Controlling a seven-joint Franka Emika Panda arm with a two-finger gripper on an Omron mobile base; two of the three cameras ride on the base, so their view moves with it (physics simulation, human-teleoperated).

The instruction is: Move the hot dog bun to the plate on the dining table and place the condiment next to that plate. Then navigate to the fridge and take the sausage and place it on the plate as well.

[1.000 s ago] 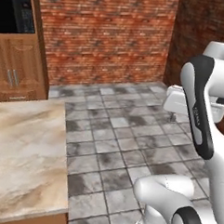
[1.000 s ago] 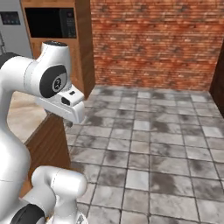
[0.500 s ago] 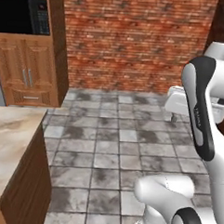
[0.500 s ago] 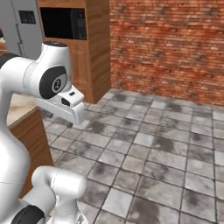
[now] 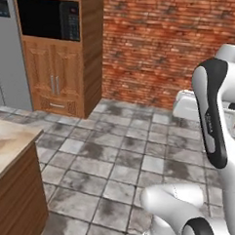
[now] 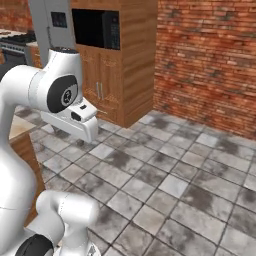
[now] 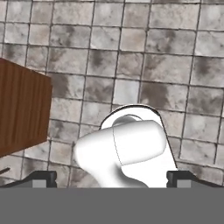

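In the hand view my gripper (image 7: 111, 177) hangs over the tiled floor, open, its two dark fingertips (image 7: 43, 178) far apart with nothing between them. The grey fridge (image 6: 50, 25) stands shut at the far left, with its dark display panel (image 6: 59, 19); an edge of the fridge (image 5: 5, 60) also shows in the left base view. A corner of the dining table (image 5: 5, 148) with its beige marbled top and wooden base lies low on the left. The hot dog bun, plate, condiment and sausage are out of view.
A tall wooden cabinet (image 5: 58, 72) with a dark built-in microwave (image 5: 46, 18) stands right of the fridge. A red brick wall (image 5: 157, 43) closes the back. Grey floor tiles (image 5: 112, 158) spread between me and the cabinet. The table's wooden side (image 7: 22, 109) is close on the left.
The whole picture has shifted: the base has turned, so the table has slid off to the left and more of the fridge and cabinet has come into view. The gripper stays open.
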